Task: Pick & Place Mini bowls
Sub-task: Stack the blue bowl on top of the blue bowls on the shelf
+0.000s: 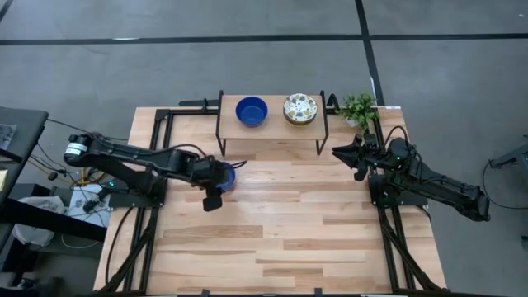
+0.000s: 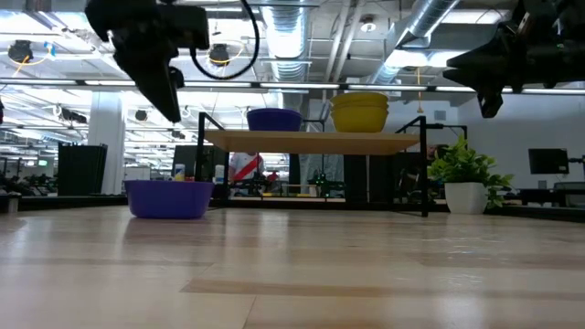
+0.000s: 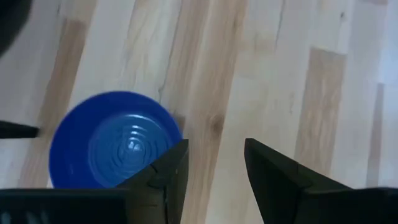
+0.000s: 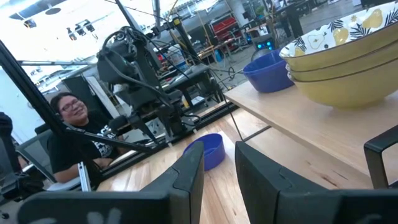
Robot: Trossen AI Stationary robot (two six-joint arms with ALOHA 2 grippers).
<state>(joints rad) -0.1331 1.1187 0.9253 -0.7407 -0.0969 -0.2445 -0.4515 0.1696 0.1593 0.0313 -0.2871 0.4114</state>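
Overhead, left gripper [image 1: 216,191] hovering above a blue bowl [image 1: 226,175] on the table [image 1: 280,231], fingers a small gap apart, holding nothing; bowl just beside one fingertip in the left wrist view. At twelve o'clock on the raised shelf [image 1: 272,125]: another blue bowl [image 1: 252,111] and stacked patterned bowls [image 1: 300,109]. At three o'clock, right gripper [image 1: 351,153] raised, slightly parted, empty, near a potted plant [image 1: 359,107].

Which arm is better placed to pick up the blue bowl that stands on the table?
The left. Its end effector hangs open just above the blue bowl on the table. The right end effector waits at the far side, near the plant.
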